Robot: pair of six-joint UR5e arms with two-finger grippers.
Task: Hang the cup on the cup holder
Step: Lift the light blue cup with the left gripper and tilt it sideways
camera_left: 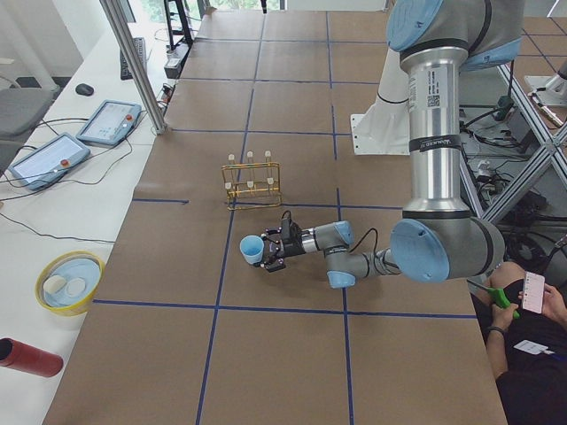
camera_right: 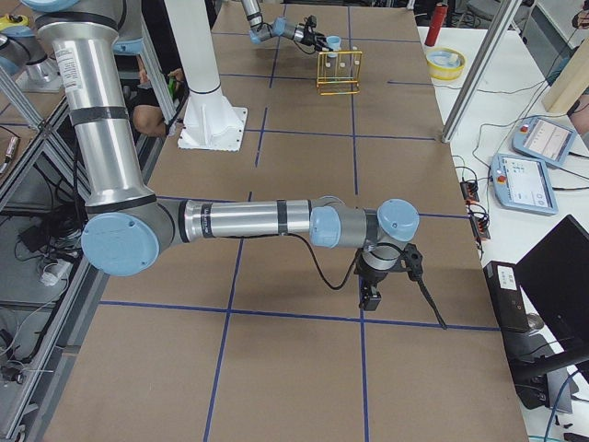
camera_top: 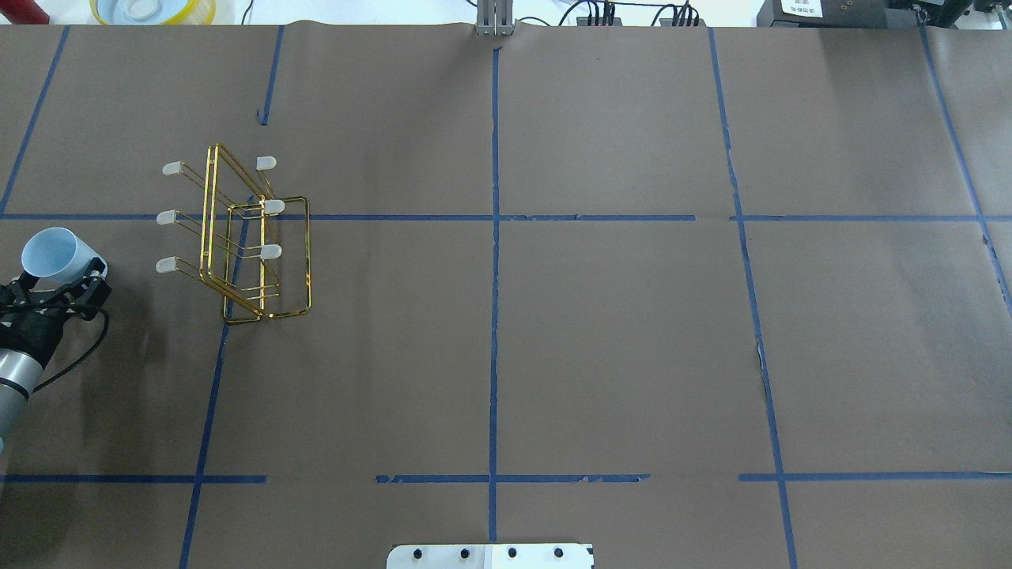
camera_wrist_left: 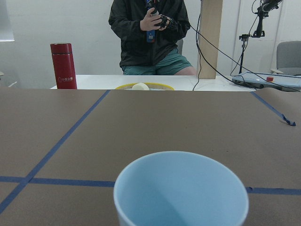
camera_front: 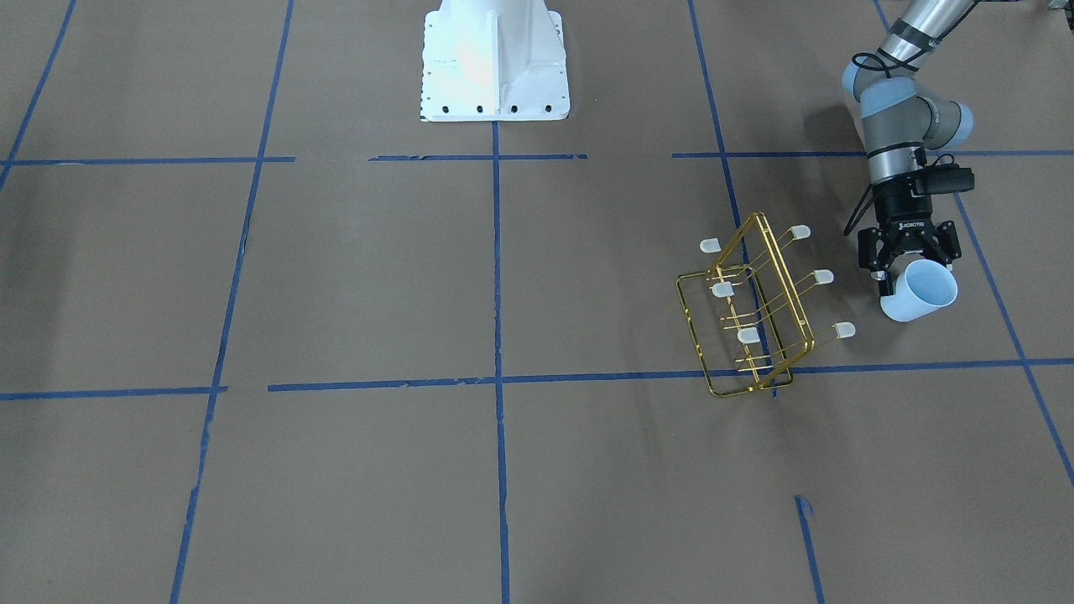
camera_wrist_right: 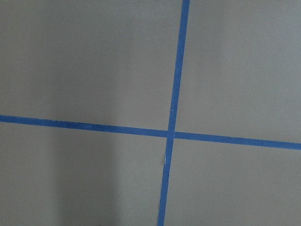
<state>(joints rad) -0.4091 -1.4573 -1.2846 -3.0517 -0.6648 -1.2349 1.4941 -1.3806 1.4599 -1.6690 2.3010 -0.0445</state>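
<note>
The pale-blue cup [camera_front: 923, 292] lies sideways in my left gripper [camera_front: 913, 277], which is open around its base just above the table, mouth pointing away from the arm. The gold wire cup holder [camera_front: 799, 315] stands beside it, its capped prongs [camera_front: 821, 276] slanting toward the cup with a small gap between. In the overhead view the cup [camera_top: 54, 253] is left of the holder [camera_top: 308, 261]. The left wrist view shows the cup's open mouth [camera_wrist_left: 181, 193] from behind. My right gripper [camera_right: 370, 296] hangs low over the table far from both; it is open.
The white robot base [camera_front: 495, 59] stands at mid table. On the side bench off the left end are a yellow bowl [camera_left: 69, 282], a red bottle [camera_left: 31, 357] and tablets [camera_left: 111, 121]. A seated person [camera_wrist_left: 149, 33] is behind that bench.
</note>
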